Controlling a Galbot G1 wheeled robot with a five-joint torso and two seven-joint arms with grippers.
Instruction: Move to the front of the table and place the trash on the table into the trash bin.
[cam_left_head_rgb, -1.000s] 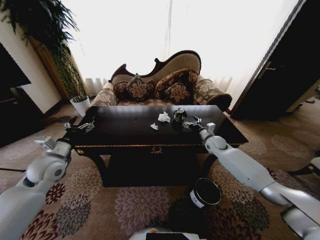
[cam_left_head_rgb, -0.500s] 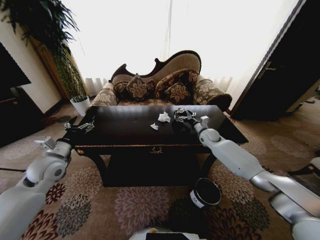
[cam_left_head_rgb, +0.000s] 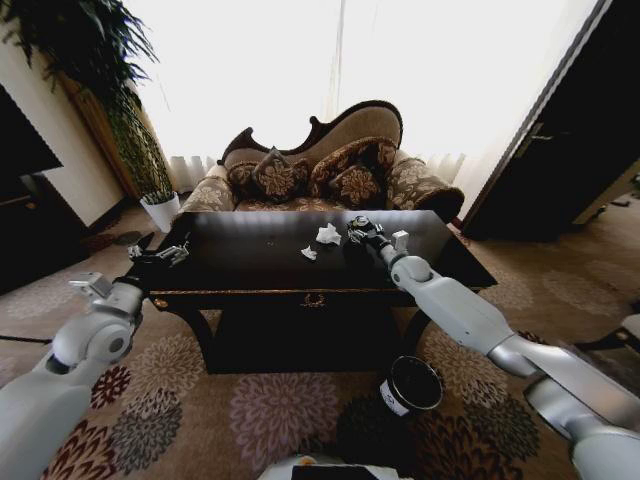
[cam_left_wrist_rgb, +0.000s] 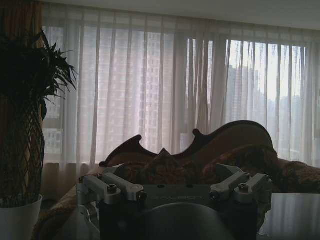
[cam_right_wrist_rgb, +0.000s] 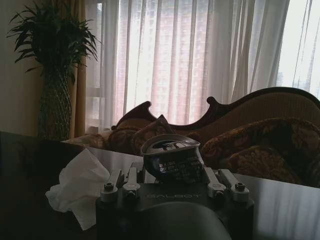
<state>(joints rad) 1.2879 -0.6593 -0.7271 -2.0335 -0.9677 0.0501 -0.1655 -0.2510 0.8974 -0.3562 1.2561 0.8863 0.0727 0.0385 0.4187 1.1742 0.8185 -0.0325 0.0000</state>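
R gripper (cam_left_head_rgb: 358, 229) over the table (cam_left_head_rgb: 250, 262), fingers spread, dark round trash piece (cam_right_wrist_rgb: 171, 159) between them. White wad (cam_right_wrist_rgb: 80, 187) just beside. L gripper (cam_left_head_rgb: 160, 252) parked open at table's left edge.

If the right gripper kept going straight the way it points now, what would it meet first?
Most likely the dark shiny round piece, which sits directly ahead between the open fingers of the right gripper on the table. The white paper wad lies off to one side. Whether they already touch is unclear.
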